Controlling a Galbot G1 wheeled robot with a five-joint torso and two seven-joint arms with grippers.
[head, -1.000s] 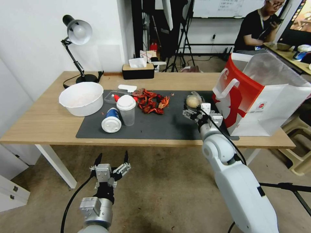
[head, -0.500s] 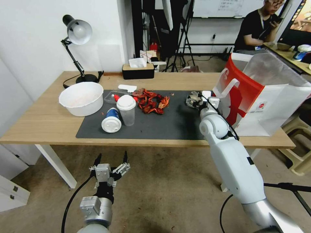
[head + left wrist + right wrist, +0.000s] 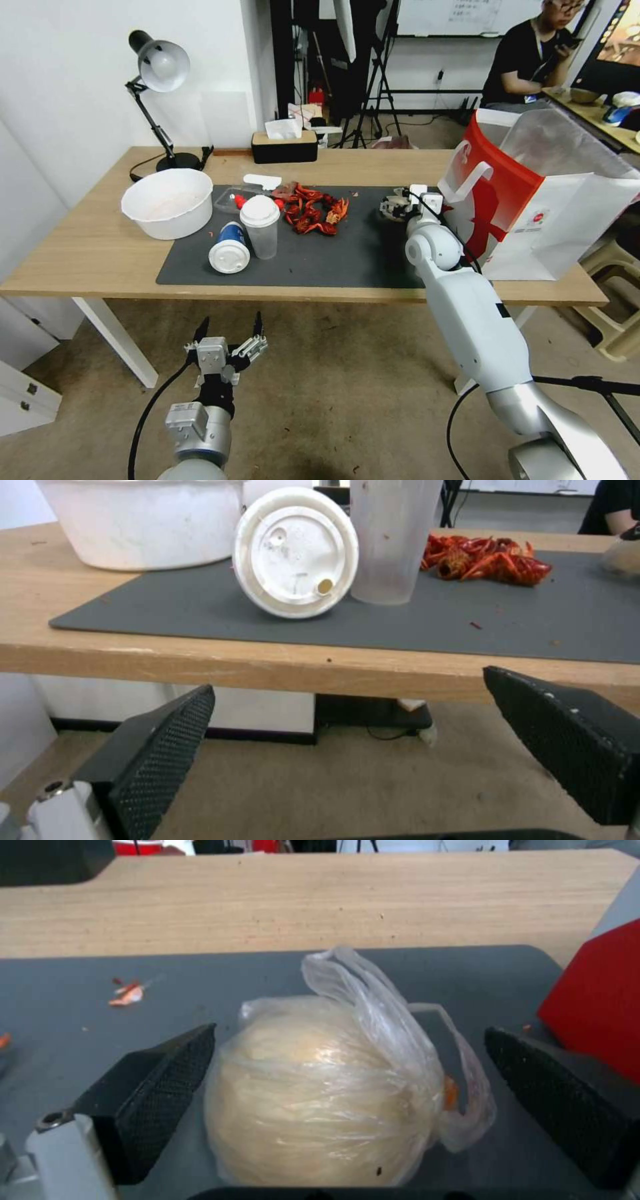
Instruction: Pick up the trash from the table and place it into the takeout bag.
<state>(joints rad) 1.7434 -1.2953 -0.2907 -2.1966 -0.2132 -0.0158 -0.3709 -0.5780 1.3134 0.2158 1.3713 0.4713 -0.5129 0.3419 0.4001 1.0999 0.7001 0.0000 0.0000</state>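
The small beige ball (image 3: 320,1090), wrapped in clear plastic, lies on the dark mat (image 3: 347,253) of the table (image 3: 87,247). My right gripper (image 3: 398,205) is open and straddles it, one finger (image 3: 153,1090) on each side, with gaps. The takeout bag (image 3: 533,193) stands open just right of that gripper, its red panel (image 3: 593,1000) close by. A blue cup (image 3: 230,247) lies on its side, white lid (image 3: 295,552) facing me, beside an upright clear cup (image 3: 260,227). My left gripper (image 3: 230,330) hangs open below the table's front edge.
A large white bowl (image 3: 167,203) sits at the mat's left end. Red crayfish shells (image 3: 313,210) lie mid-mat. A desk lamp (image 3: 160,67) and a black tissue box (image 3: 285,145) stand at the back. A person sits far off behind the bag.
My right arm has reached forward over the mat, and its open gripper now sits around the wrapped ball. The left arm has not moved.
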